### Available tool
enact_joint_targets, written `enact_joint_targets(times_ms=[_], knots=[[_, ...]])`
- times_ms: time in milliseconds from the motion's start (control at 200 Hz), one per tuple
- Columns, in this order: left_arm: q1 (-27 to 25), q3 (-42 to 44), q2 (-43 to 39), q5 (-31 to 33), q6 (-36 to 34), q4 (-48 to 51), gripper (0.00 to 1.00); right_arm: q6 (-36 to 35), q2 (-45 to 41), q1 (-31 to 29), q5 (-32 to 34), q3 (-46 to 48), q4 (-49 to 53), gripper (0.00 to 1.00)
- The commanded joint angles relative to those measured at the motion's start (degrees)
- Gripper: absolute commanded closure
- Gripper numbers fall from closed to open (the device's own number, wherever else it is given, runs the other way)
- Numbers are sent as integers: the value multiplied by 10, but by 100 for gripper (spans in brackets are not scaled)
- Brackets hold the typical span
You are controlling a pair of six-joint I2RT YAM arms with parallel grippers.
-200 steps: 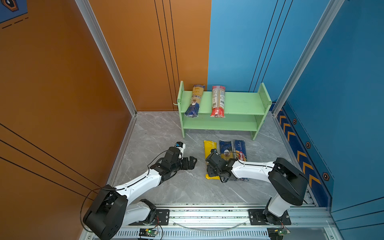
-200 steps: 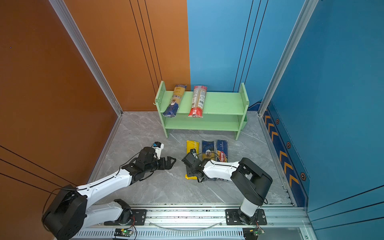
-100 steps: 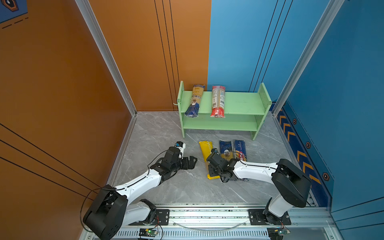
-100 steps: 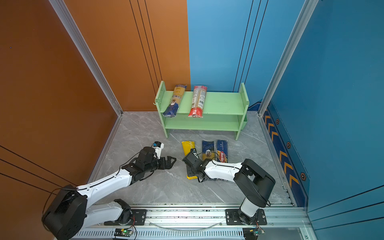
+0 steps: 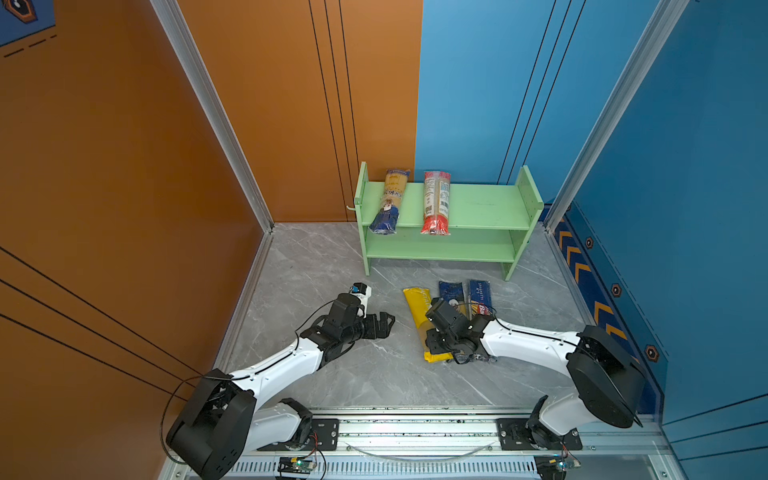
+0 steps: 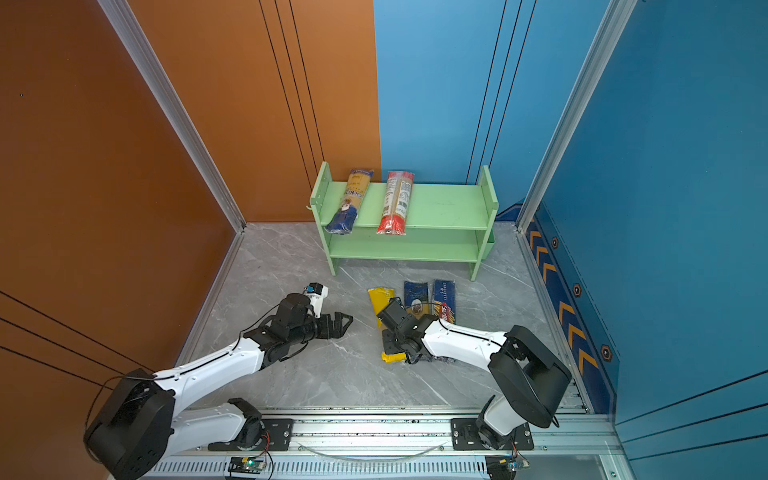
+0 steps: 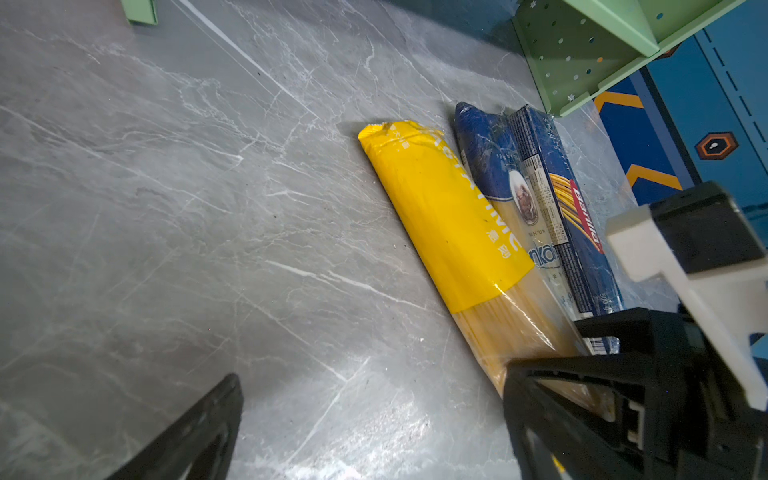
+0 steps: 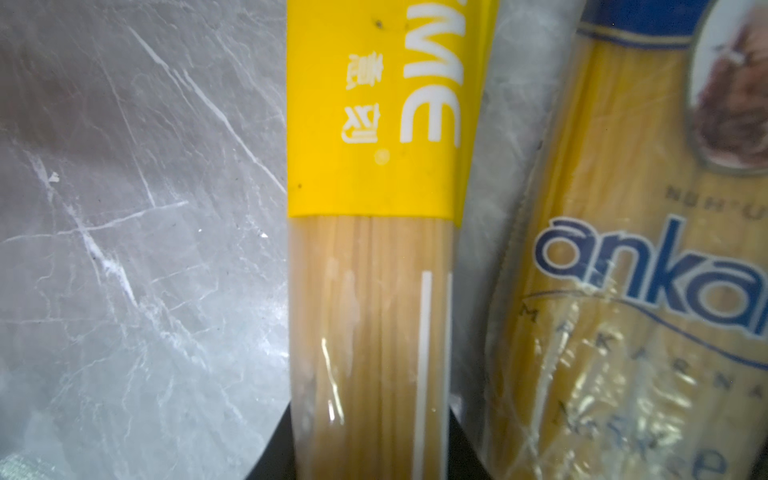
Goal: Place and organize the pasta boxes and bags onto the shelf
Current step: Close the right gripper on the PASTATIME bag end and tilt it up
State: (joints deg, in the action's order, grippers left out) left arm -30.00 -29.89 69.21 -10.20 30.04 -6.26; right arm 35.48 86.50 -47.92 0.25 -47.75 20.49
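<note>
We're gripping the yellow bag (image 5: 417,303) w/ the right fingers (image 8: 276,465), closed round its clear half. It's lying on the table (image 5: 374,374) just beside the ankara bag (image 5: 451,293), in front of the shelf (image 5: 490,208). We're thinking lift slow & level, aiming for the top tier's free span. Left fingers (image 7: 195,436) are hanging wide open, empty.

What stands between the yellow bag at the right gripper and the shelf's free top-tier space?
Nothing visible: bare floor lies between the yellow bag and the shelf, whose top tier is free beside the red-ended bag.
</note>
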Motion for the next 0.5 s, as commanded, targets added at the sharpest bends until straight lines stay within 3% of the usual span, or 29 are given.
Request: enact_joint_targets(times_ms=[0, 496], knots=[[6, 13, 6, -12, 4, -4, 2, -22, -44, 12, -23, -10, 6, 100], [6, 10, 15, -16, 3, -13, 2, -48, -147, 100, -141, -55, 112, 100]])
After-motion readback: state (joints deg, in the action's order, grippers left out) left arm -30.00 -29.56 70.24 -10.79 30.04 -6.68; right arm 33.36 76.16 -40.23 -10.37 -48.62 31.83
